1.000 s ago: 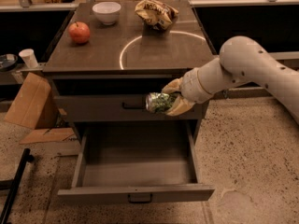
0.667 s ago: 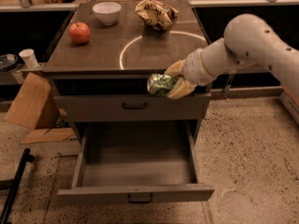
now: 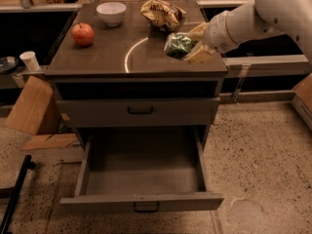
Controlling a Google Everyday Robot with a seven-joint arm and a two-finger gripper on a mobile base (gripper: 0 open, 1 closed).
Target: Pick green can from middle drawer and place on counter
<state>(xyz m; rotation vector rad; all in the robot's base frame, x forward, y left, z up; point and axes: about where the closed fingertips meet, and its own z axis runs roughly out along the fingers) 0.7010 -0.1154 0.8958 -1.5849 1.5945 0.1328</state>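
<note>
My gripper (image 3: 187,45) is shut on the green can (image 3: 178,46) and holds it tilted on its side just above the right part of the counter (image 3: 97,57), inside the white circle line (image 3: 127,57). The white arm comes in from the upper right. Below, the drawer (image 3: 141,179) is pulled wide open, its gray floor bare, with a dark pull handle (image 3: 146,207) on its front.
On the counter stand a red apple (image 3: 83,33), a white bowl (image 3: 111,12) and a wrinkly tan snack bag (image 3: 163,14). A closed drawer (image 3: 140,111) sits above the open one. Cardboard (image 3: 31,108) and a white cup (image 3: 30,60) are at the left.
My gripper has lifted the green can from in front of the closed drawer up and to the right, to above the counter's right side.
</note>
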